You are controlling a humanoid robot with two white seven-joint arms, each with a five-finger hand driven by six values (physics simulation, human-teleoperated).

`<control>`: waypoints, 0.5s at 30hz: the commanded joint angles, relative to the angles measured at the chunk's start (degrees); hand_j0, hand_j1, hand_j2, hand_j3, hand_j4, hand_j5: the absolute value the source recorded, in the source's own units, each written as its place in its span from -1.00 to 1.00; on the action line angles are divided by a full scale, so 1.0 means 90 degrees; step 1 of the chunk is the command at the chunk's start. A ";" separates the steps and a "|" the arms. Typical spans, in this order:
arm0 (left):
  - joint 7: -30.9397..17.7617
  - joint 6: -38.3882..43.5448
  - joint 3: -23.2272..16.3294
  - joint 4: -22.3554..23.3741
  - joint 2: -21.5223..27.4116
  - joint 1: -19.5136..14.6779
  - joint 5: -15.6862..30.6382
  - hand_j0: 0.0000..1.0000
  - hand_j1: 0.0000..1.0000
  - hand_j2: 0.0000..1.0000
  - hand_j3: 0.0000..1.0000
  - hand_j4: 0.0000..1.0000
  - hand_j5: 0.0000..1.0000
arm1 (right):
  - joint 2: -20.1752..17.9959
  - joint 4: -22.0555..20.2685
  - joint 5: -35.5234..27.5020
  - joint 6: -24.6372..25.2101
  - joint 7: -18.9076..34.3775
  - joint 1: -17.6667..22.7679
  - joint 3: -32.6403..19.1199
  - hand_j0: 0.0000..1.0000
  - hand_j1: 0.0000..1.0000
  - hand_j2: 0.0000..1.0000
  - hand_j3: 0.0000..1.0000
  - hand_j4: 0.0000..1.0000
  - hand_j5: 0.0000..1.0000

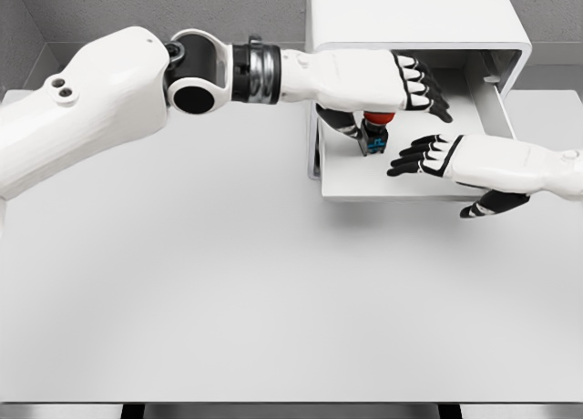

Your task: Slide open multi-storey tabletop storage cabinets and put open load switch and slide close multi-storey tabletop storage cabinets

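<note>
While the left robot hand (414,86) is open over the load switch (375,132) in the pulled-out drawer (364,184), the right robot hand (428,157) waits open beside it. If left tilted, the switch may tip or block closing.

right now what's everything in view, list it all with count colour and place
table: one, white, fills the lower and middle picture
cabinet: one, white, at the table's far edge, right of centre
drawer: one, white, slid out of the cabinet toward the robot
switch: one, red top with a dark body, inside the drawer under the left hand
left hand: one, white with black fingers, over the drawer above the switch; open
right hand: one, white with black fingers spread, over the drawer to the right of the switch, holding nothing
</note>
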 commanded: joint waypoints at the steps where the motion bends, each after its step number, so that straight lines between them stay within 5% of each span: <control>1: 0.0011 0.0003 0.0014 -0.0204 0.0049 0.0000 0.0041 1.00 1.00 1.00 1.00 1.00 1.00 | 0.0001 -0.0001 -0.0042 0.0016 -0.0003 0.0010 -0.0003 1.00 1.00 1.00 1.00 1.00 1.00; 15: 0.0040 0.0003 0.0170 -0.1337 0.0996 -0.0078 0.0451 1.00 1.00 1.00 1.00 1.00 1.00 | 0.0020 0.0048 -0.0042 0.0016 0.0007 0.0000 -0.0012 1.00 1.00 1.00 1.00 1.00 1.00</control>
